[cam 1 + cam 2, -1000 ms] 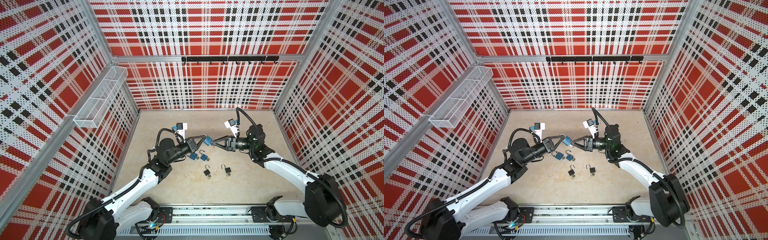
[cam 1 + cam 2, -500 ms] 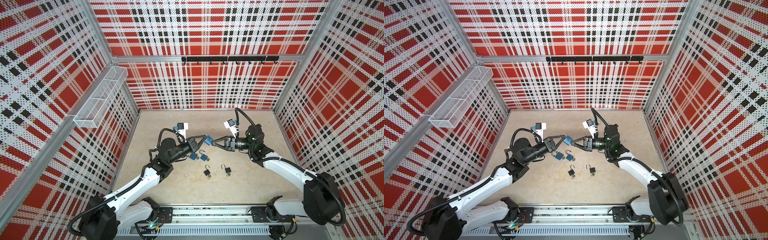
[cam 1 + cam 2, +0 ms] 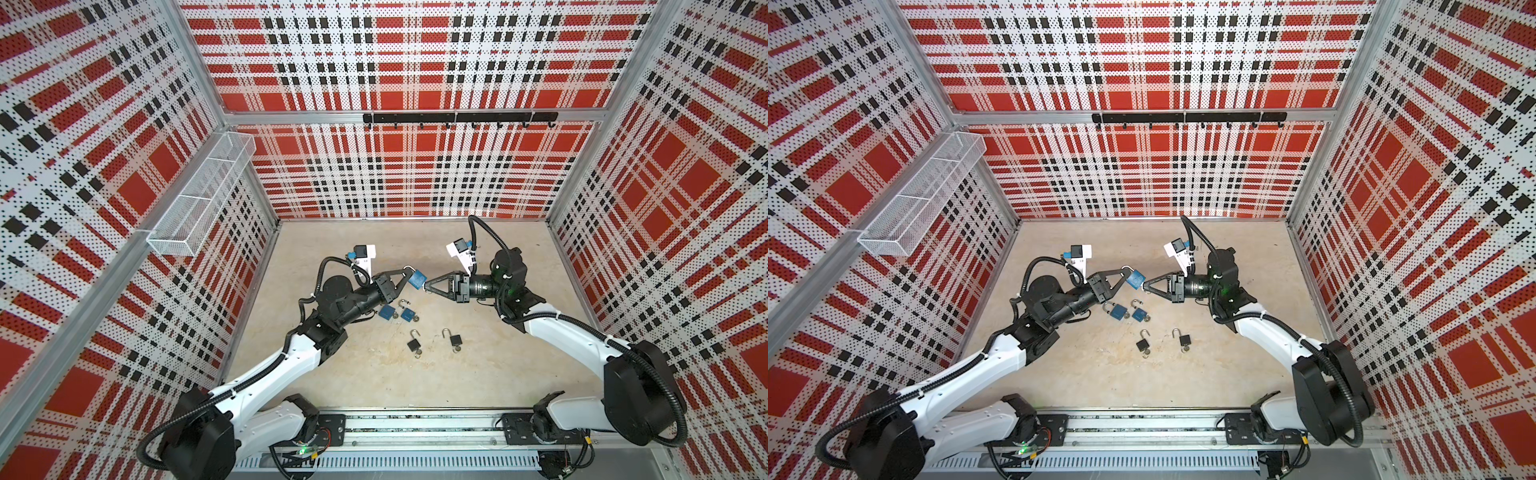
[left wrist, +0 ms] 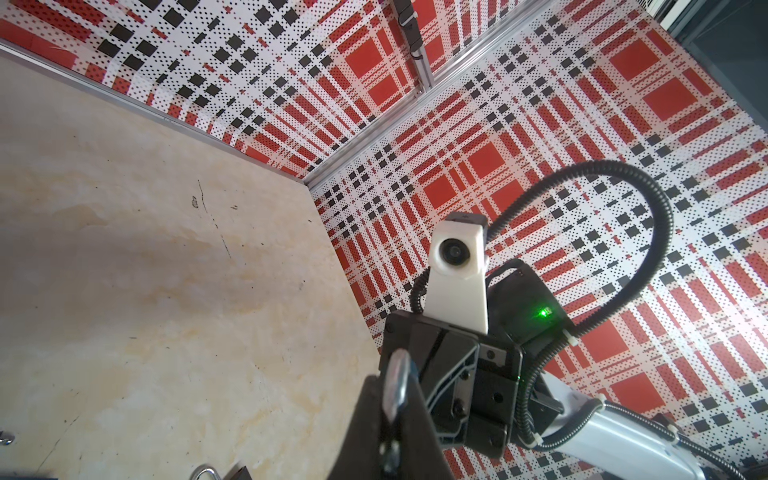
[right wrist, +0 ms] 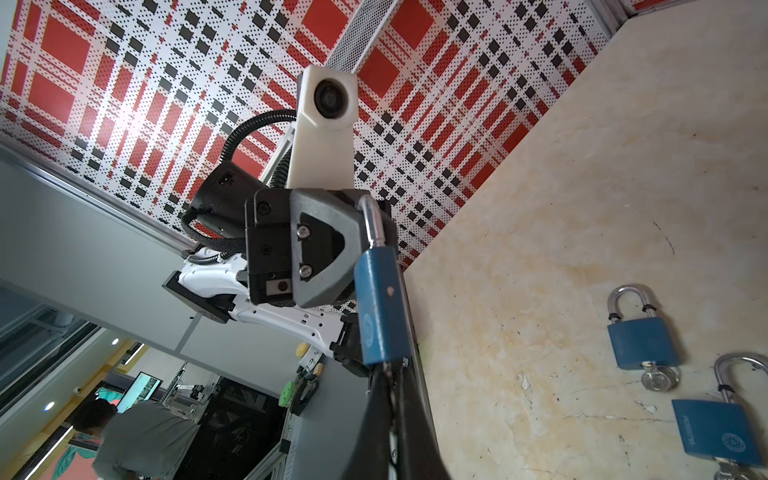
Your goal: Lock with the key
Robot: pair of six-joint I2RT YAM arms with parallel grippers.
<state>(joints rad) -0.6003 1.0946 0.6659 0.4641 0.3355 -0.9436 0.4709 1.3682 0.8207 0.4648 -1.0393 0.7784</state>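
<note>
A blue padlock [image 3: 417, 278] [image 3: 1136, 279] hangs in the air above the middle of the table. My left gripper [image 3: 408, 272] [image 3: 1125, 272] is shut on its silver shackle [image 4: 397, 380] [image 5: 374, 224]. In the right wrist view the padlock body [image 5: 380, 307] points its bottom end at my right gripper [image 5: 392, 376] [image 3: 426, 286] [image 3: 1145, 286]. That gripper is shut on the key at the padlock's base. The key is almost hidden between the fingers; only a sliver of metal shows.
Two more blue padlocks [image 3: 386, 312] [image 3: 409, 314] lie on the table below the left gripper. Two small black padlocks [image 3: 414, 344] [image 3: 456, 340] with open shackles lie nearer the front. A wire basket [image 3: 199, 199] hangs on the left wall, a hook rail [image 3: 459, 117] on the back wall.
My right gripper's jaws have closed from part open to shut at the padlock's base. The left gripper has kept the padlock in the same place.
</note>
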